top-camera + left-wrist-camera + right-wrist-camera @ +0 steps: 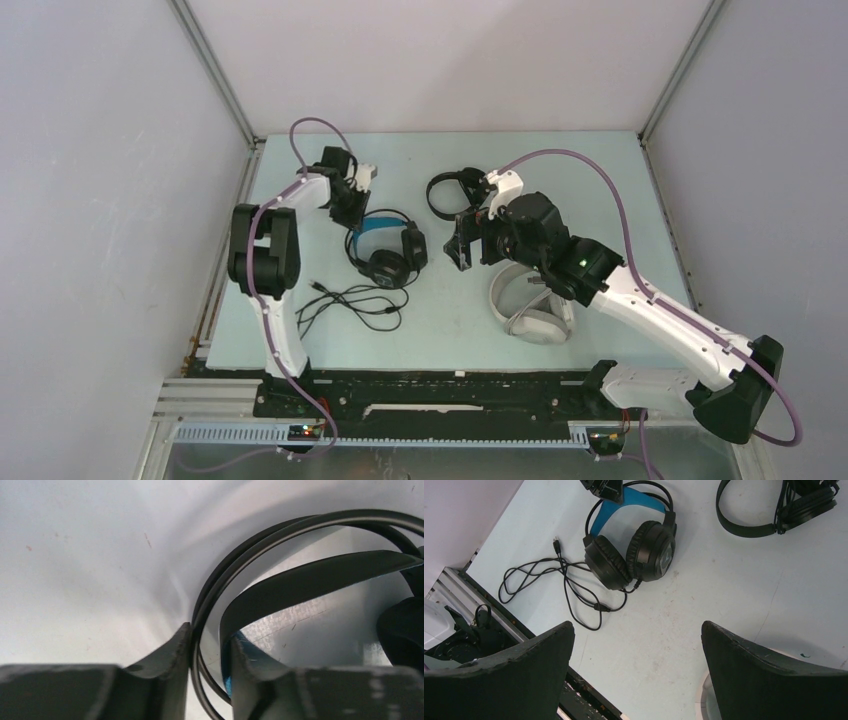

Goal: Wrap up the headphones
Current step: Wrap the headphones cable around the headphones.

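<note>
Headphones: bulky black pair (pixel 388 262), blue-lined, lay on the tabletop (pixel 600 180) just 9 o'clock of centre, with its cable (pixel 350 305) loose at its 7 o'clock. Left gripper (pixel 210 635): jaws pinched the headband, wire hoops and blue strap between them. Right gripper (pixel 638 630): jaws spread wide, holding nothing, above the tabletop. Thin black pair (pixel 445 190) at 12 o'clock. White pair (pixel 530 310) at 4 o'clock, partly under the right arm (pixel 650 300).
</note>
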You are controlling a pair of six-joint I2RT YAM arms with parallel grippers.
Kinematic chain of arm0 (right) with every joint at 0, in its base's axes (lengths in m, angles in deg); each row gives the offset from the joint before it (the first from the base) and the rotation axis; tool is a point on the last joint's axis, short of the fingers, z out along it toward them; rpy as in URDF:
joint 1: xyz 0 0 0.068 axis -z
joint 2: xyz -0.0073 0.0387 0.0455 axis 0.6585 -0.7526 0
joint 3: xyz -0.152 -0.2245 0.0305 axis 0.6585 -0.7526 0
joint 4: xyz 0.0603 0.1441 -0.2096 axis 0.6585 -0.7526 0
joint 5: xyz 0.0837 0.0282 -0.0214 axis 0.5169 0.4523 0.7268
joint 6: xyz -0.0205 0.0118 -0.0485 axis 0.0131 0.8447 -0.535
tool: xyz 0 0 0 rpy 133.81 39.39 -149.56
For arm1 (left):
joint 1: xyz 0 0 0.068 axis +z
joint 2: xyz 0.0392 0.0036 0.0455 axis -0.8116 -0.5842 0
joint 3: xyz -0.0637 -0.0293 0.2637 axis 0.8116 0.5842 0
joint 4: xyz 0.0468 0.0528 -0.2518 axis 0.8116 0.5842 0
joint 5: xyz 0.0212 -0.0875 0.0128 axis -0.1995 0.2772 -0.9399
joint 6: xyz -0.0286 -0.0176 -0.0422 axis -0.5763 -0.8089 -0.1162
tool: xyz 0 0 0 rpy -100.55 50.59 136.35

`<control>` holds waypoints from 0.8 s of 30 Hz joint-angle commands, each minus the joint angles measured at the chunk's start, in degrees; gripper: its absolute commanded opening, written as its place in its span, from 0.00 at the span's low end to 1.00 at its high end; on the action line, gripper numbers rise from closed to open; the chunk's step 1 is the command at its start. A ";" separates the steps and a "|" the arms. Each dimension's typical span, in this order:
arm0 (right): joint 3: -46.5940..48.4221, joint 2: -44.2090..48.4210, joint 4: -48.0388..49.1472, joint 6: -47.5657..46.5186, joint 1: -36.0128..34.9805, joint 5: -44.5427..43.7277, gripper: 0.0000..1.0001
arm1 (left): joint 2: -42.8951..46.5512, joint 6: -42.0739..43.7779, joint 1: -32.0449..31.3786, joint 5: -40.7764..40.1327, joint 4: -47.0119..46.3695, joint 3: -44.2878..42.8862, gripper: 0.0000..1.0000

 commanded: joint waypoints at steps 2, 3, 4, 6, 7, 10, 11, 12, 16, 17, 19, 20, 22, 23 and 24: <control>0.26 1.70 -0.67 -0.08 -0.39 -3.04 1.00 | 4.55 -2.19 -3.58 -0.09 -0.08 3.49 0.14; 0.27 1.78 -0.89 -0.04 -0.42 -3.14 1.00 | 5.63 -2.55 -3.92 -0.24 -0.53 4.15 0.11; 0.26 1.79 -1.01 0.05 -0.43 -3.19 0.99 | 7.28 -3.04 -4.29 -0.34 -1.16 4.65 0.07; 0.26 1.79 -0.82 0.12 -0.36 -2.87 1.00 | 9.49 -3.65 -4.99 -0.51 -1.51 5.35 0.00; 0.34 1.72 -0.69 0.07 -0.43 -2.53 1.00 | 10.69 -4.20 -5.28 -0.94 -1.65 5.60 0.00; 0.31 0.85 -0.42 0.19 -0.44 -1.25 0.99 | 14.67 -5.62 -5.83 -2.62 -1.29 6.34 0.00; 0.34 0.46 -0.40 0.21 -0.43 -0.95 1.00 | 16.13 -6.15 -5.89 -3.19 -1.06 6.43 0.00; 0.34 0.09 -0.28 0.27 -0.44 -0.69 0.99 | 17.63 -6.58 -5.98 -3.63 -0.76 6.55 0.00; 0.29 -0.86 1.10 0.51 -0.89 0.00 1.00 | 24.29 -6.94 -6.07 -4.98 0.97 7.00 0.00; 0.31 -0.97 1.59 0.33 -1.02 0.16 1.00 | 25.99 -7.11 -6.07 -5.53 1.49 6.90 0.00; 0.30 -1.02 2.59 0.15 -1.27 0.36 1.00 | 29.23 -7.39 -6.07 -7.05 2.73 6.62 0.00; 0.31 -1.02 3.14 0.06 -1.37 0.23 0.99 | 30.61 -7.74 -6.07 -7.95 3.65 6.32 0.00; 0.28 -0.96 4.08 -0.26 -1.76 -0.95 1.00 | 34.10 -8.63 -6.07 -9.83 4.91 5.39 0.00; 0.28 -0.79 4.40 -0.66 -1.84 -1.98 0.99 | 35.52 -9.13 -6.07 -10.48 5.38 4.91 0.00; 0.33 -0.51 4.62 -1.06 -1.80 -3.51 0.99 | 36.71 -9.63 -6.07 -10.61 5.84 4.26 0.00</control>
